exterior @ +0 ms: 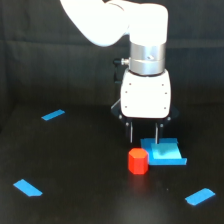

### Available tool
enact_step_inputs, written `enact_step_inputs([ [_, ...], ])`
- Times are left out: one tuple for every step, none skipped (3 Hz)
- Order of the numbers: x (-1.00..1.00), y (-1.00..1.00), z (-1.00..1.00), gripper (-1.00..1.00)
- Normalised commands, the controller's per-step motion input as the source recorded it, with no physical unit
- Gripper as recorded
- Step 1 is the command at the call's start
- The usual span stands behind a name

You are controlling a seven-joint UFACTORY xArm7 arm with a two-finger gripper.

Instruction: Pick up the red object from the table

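The red object, a small stubby red-orange block, stands on the black table just below the gripper. My gripper hangs from the white arm, its two thin fingers spread apart with nothing between them. The fingertips are a little above and behind the red object, and the gripper's middle is slightly toward the exterior view's right of it. The red object is not held.
A larger flat blue patch lies touching or very close to the red object on its right side, under the right finger. Blue tape strips lie at the far left, near left and near right.
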Motion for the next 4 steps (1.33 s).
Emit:
enact_step_inputs([
  [-0.21, -0.43, -0.18, 0.92],
  [-0.10, -0.49, -0.16, 0.80],
  [0.02, -0.39, -0.18, 0.59],
  [-0.11, -0.14, -0.17, -0.24],
])
